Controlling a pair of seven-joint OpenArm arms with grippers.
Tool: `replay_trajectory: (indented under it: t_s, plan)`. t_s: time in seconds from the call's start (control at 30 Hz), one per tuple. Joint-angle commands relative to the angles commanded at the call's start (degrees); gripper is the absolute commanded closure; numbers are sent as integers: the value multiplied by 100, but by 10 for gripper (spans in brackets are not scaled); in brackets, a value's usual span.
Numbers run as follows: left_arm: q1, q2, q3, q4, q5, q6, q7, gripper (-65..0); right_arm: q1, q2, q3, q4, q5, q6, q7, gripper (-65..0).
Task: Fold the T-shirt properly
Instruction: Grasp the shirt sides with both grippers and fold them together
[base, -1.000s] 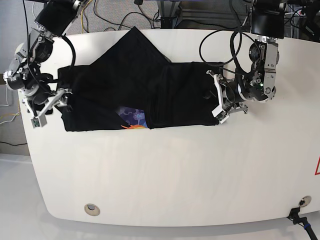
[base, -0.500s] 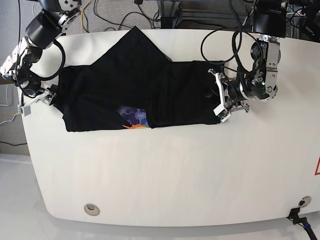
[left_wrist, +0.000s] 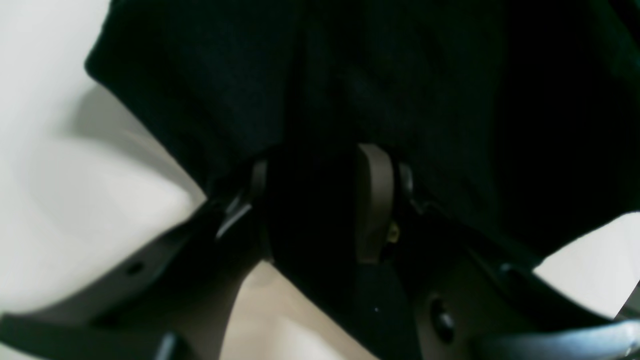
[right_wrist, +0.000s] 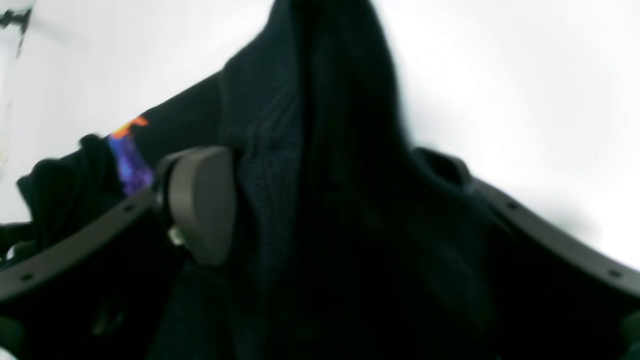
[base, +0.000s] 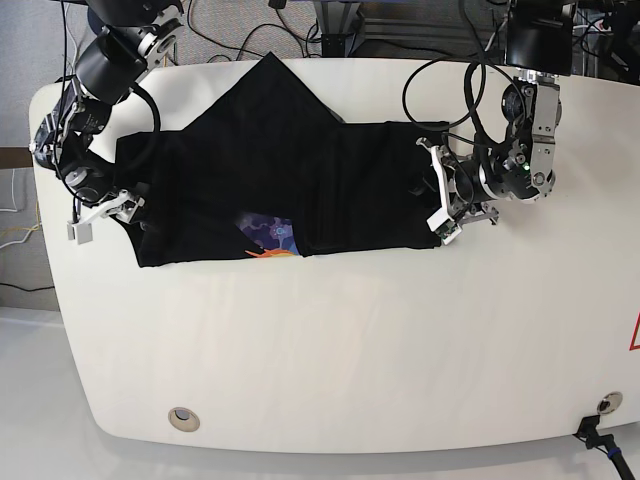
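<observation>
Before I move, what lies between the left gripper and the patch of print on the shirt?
Only plain black cloth of the T-shirt, with a fold edge beside the print; the base view shows that.

Purple-blue and orange print patch (base: 268, 233) on black T-shirt (base: 225, 170) between both grippers, round table inset (base: 184, 419) well apart from right gripper (base: 128, 207)
</observation>
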Motion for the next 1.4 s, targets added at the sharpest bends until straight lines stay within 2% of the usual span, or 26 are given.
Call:
replay_trajectory:
  t_s: [0.07,0.27,0.43,0.53,0.73,0.83,0.93,1.07,1.13,1.23,1.4]
  plan:
    - [0,0,0,-9,0,0,0,-208,0,0,0,-9,0,0,0,-380]
    - [0,9,0,-18,0,0,0,-208,0,-132,-9,-18,-9,0,0,-8]
    - [-18,35,149,-35,0,0,0,-208,35,-176,-9,202,9,0,-378,0]
    - [-26,88,484,-35,0,0,-9,-208,26,-396,-9,1073,18,0,-703,0]
    - [-62,571,554,-404,9,0,-9,-208,9,-791,0,2936,97,0,-1710,0]
    - [-229,826,554,-686,97,0,-9,-208,-35,-1011,0,3604,519,0,-1710,0]
    - [-325,1134,554,-818,510,0,-18,-208,-343,-1213,-70,3859,958,0,-1710,0]
    - [-440,1442,554,-958,835,0,-18,-208,-703,-1618,-607,3886,1398,0,-1710,0]
    - [-580,1635,554,-1055,853,0,-18,-208,-853,-1916,-659,3886,1582,0,-1710,0]
    - [-730,1785,554,-1336,853,0,-18,-208,-1029,-2249,-1108,3886,1653,0,-1710,0]
    - [-844,2092,554,-1380,853,0,-18,-208,-1020,-2249,-1345,3886,1662,0,-1710,0]
